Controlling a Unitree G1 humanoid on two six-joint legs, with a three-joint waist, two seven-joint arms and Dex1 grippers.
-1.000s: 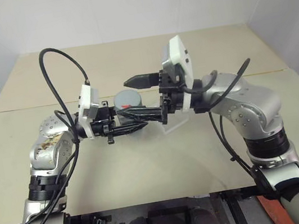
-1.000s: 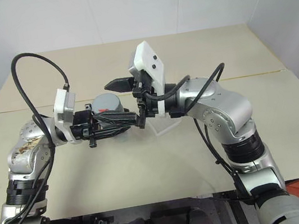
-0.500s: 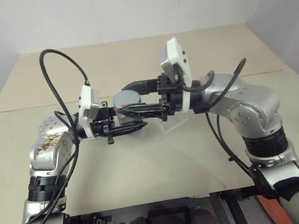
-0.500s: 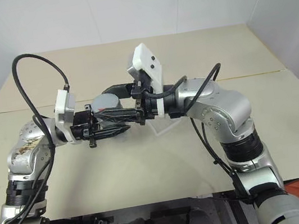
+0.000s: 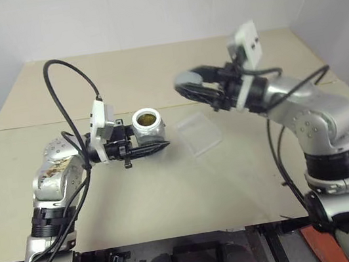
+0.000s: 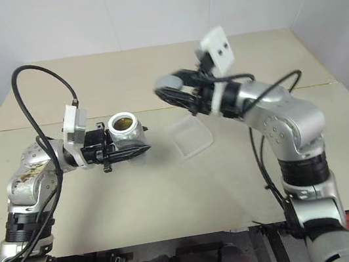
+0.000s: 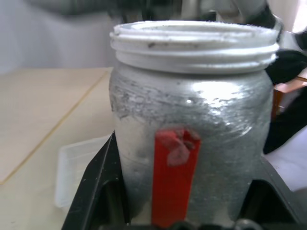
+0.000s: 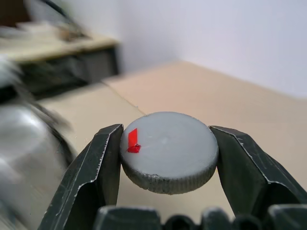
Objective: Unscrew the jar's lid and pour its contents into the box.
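Right wrist view shows the right gripper (image 8: 168,153) clenched on the lid (image 8: 168,151), now lifted clear of the jar (image 5: 148,125), which the left gripper (image 5: 154,147) clamps upright beside the box (image 5: 199,133), ready for pouring.

The left arm is bent at the elbow and reaches in from the left, with its wrist turned so the left gripper (image 5: 143,150) points sideways toward the middle. Its two black fingers (image 7: 93,191) are squeezed in tight on the jar (image 5: 148,126) and hold it upright above the tabletop (image 5: 171,191). The right arm reaches up and forward — its right gripper (image 5: 189,87) is held high, pointing toward the left. Its fingers (image 8: 98,163) are pinched on both sides of the lid (image 8: 169,151), one on each edge. The two grippers are well apart.
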